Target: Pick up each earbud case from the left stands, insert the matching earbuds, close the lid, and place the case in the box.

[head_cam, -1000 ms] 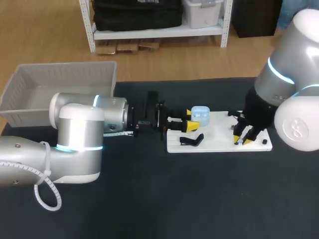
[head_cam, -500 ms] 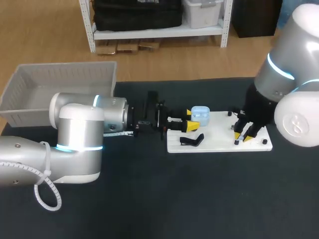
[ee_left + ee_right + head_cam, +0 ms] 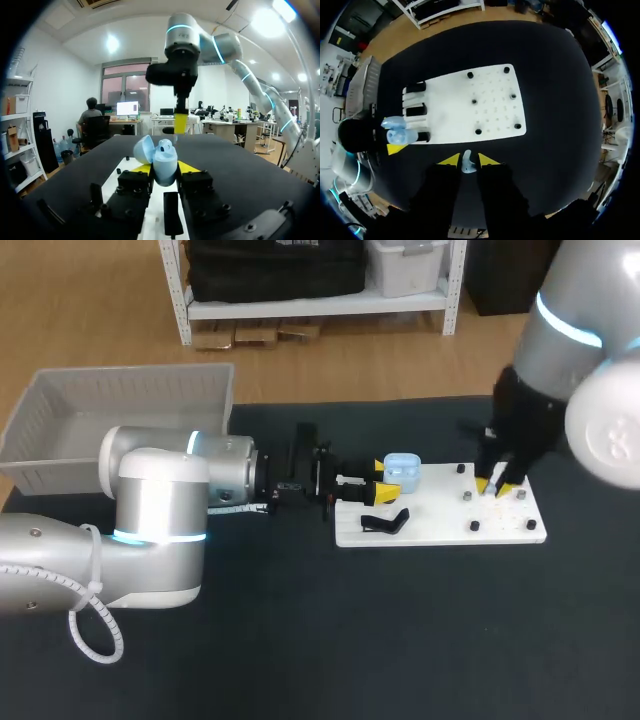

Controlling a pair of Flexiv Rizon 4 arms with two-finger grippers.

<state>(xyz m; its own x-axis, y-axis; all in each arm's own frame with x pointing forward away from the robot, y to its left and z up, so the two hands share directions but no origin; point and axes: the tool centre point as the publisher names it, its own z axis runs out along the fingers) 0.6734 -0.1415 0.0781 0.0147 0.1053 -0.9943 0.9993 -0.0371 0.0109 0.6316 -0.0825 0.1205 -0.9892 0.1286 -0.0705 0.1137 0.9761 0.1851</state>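
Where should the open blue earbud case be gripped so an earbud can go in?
Hold the earbud case by its lower body, from two opposite sides, coming in level from the white board's left end, as the left gripper does. The lid is swung open and the opening faces up, so a low side grip leaves the top free for the right gripper holding an earbud.

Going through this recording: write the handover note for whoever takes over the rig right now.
Left gripper: shut on the blue case, lid open, at the white board's left end.
Right gripper: shut on a small earbud, above the board's right side.
Done: case gripped, lid open, one earbud picked.
Left: put earbud in case, close lid, set case in the grey box at the far left.
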